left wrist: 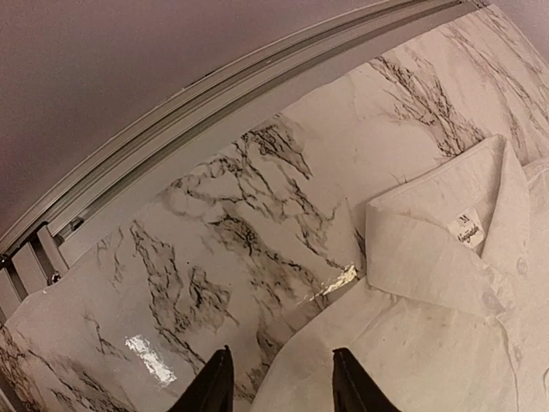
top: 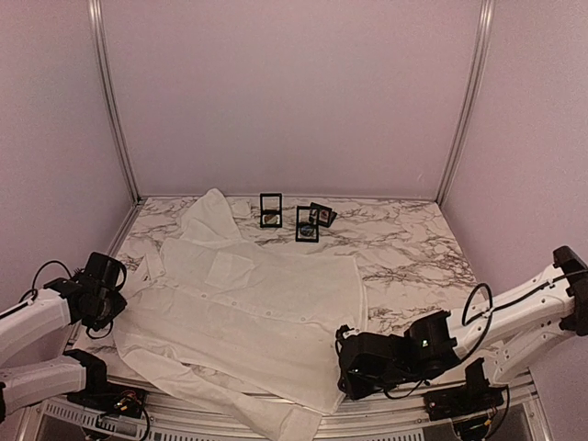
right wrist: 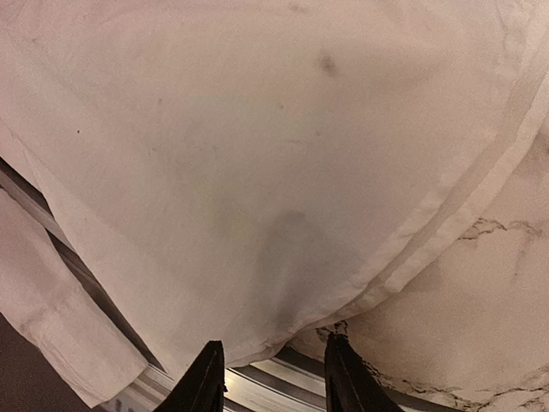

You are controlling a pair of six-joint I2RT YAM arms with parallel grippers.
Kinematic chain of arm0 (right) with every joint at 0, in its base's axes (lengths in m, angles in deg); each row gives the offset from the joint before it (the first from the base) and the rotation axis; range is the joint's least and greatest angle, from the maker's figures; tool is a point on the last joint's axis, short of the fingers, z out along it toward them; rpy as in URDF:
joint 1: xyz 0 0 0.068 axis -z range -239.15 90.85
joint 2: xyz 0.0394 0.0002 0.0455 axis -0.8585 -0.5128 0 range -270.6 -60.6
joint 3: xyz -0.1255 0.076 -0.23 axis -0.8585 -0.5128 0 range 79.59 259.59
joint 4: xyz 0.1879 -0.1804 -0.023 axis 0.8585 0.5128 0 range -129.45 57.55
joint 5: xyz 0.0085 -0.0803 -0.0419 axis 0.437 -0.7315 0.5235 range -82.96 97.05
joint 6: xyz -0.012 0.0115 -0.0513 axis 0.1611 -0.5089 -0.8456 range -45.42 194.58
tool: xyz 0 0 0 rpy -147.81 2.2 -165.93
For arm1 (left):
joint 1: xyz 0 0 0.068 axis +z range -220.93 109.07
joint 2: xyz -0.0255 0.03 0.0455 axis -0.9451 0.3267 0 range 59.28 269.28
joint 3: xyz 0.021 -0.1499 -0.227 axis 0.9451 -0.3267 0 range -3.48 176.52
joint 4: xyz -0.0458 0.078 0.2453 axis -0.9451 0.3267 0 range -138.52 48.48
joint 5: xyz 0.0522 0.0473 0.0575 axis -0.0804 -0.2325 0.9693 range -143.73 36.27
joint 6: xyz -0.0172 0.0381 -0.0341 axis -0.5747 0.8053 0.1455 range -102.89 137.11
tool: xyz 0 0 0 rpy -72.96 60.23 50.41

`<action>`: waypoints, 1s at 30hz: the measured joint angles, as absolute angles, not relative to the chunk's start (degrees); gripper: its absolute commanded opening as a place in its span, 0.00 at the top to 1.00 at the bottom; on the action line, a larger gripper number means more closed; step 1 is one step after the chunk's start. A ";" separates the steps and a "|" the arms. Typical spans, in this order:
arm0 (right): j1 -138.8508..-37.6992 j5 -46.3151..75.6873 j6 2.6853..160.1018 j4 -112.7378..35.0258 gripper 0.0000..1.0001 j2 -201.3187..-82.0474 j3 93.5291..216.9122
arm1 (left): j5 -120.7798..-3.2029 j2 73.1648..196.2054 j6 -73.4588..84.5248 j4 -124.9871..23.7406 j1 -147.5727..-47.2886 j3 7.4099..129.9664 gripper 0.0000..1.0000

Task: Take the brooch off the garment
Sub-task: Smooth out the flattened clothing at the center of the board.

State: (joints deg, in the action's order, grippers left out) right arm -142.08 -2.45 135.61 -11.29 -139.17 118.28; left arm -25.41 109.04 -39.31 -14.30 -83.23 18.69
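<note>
Shirt (top: pixel 266 312) is laid flat, front up, over the left and middle of the desk (top: pixel 413 248). Its long axis is run left-right: collar (left wrist: pixel 446 232) pointed at the left edge, hem (right wrist: pixel 446 232) at the right, stopped short of the right edge. One sleeve (top: pixel 213 209) is thrown toward the far-left corner. The other (top: pixel 276 415) is hung over the near edge.

Brooch can't be made out in any view, so its spot on the shirt and its heading can't be told. A small patch of glare is seen on the desk just beside the collar tip. 3 black frames (top: pixel 271 209) are stood nr the far edge.

L jaws are held part open, nothing between, low at the left edge nr the collar. R jaws are likewise part open and empty, over the hem at the near edge.

Risks, as judged:
- W/ the brooch not located, cloth alone may be pinched and the thin shirt bunched, hiding the pin further.
- If the brooch is pulled w/o the cloth being held down, the shirt would be lifted w/ it, or torn if the clasp is shut.
- A tug toward the near edge could let the hanging sleeve drag the shirt off.
</note>
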 measured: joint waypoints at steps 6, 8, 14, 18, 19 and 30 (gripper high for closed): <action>-135.57 -3.83 131.94 -6.76 0.31 -132.35 121.78 | -23.01 107.79 -38.74 -12.66 -83.18 22.32 0.13; -131.90 -4.57 130.13 -6.22 0.32 -131.10 123.88 | -23.01 107.46 -37.08 -12.69 -83.18 24.33 0.11; -115.70 -5.58 123.02 -7.29 0.42 -130.38 126.72 | -28.32 109.85 -28.10 -16.16 -83.27 31.57 0.08; -105.58 -4.72 118.54 -10.09 0.45 -131.56 126.72 | -33.28 115.11 -22.66 -19.46 -84.12 37.25 0.08; -103.42 -4.33 117.47 -11.25 0.45 -132.30 126.79 | -34.49 116.82 -21.56 -20.20 -84.49 38.76 0.08; -91.57 0.85 105.60 -22.85 0.47 -154.58 139.29 | -45.44 139.22 -16.30 -30.74 -87.16 48.35 0.09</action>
